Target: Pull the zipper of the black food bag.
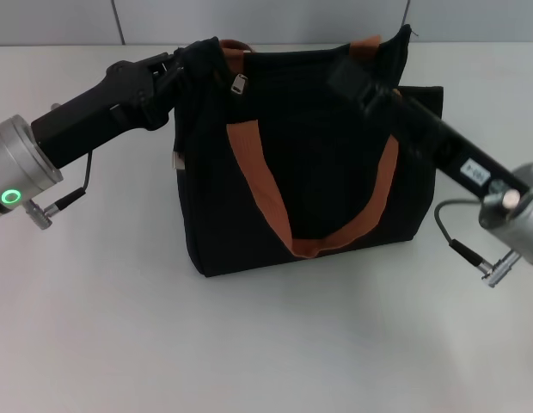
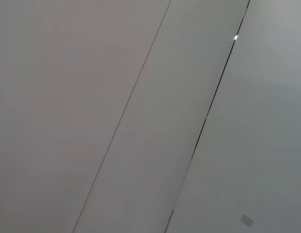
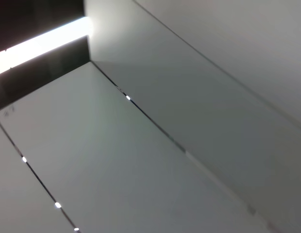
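Fabric dominates the head view: the large boxy black food bag (image 1: 305, 172) stands upright on the white table (image 1: 249, 344), and everything else is placed against it. Two rust-brown webbing handles belong to it; the near handle (image 1: 309, 211) hangs down its front face in a wide U, and the far handle (image 1: 236, 45) shows only as short loops at the bag's top edge. The small silver metal zipper (image 1: 240, 84) hangs from that top edge near the bag's left upper corner, just above the near handle's left strap. The left gripper (image 1: 187, 62) comes in from the left and is at the bag's left upper corner, against the black fabric beside the zipper; whether its fingers are apart or pressed together cannot be told, since black fingers merge with black cloth. The right gripper (image 1: 357, 76) comes in from the right and sits at the bag's right upper corner, where the fabric rises to a peak; its finger state cannot be told either.

The left wrist view shows only pale grey wall panels (image 2: 141, 121) with thin dark seams, no bag.

The right wrist view shows pale panels (image 3: 189, 145) with seams and a bright strip of light (image 3: 39, 46), likewise no bag.
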`<state>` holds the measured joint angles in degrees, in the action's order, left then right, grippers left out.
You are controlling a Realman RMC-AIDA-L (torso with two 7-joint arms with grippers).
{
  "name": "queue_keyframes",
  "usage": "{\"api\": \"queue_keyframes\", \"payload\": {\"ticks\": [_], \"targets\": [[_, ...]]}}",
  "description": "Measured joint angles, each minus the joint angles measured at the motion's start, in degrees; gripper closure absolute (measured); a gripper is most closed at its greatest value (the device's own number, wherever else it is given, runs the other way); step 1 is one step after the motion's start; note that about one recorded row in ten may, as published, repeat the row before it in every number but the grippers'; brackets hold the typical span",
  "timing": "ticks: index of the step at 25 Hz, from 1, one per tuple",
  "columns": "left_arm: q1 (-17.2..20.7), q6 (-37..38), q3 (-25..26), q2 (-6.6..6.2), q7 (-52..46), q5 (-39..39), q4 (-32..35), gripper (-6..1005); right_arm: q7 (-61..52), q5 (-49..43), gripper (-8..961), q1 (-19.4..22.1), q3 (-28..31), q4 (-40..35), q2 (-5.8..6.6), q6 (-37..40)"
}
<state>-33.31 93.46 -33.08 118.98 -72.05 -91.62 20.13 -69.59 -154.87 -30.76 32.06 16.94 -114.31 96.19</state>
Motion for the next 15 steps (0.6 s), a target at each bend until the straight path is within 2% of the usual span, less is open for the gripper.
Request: {"api": "queue_keyframes", "payload": {"ticks": [3,7,12,15], "targets": [[-0.27,-0.19,-0.02,0.07,0.38,0.02,0.0,961,-15.73,-1.14,196,-4.3,-0.13,-5.25,-0.86,0.44],[-0.61,-0.22,-0.05,0.1,0.42,-0.1,-0.01,961,-26.1,-1.08,196,-7.49,0.27,-10.96,-2.86,0.06],[-1.4,-0.31,-0.09,0.11,0.66,-0.15,-0.01,957,-35.47,-1.22,196,-11.17,-0.26,-13.52,-3.19,-2.23],[-1.61,-0.3,-0.16,0.13,0.71,-0.24,-0.02,957,-36.55,-1.23,196,-11.25,-0.31,-13.64,-3.2,-3.15]]}}
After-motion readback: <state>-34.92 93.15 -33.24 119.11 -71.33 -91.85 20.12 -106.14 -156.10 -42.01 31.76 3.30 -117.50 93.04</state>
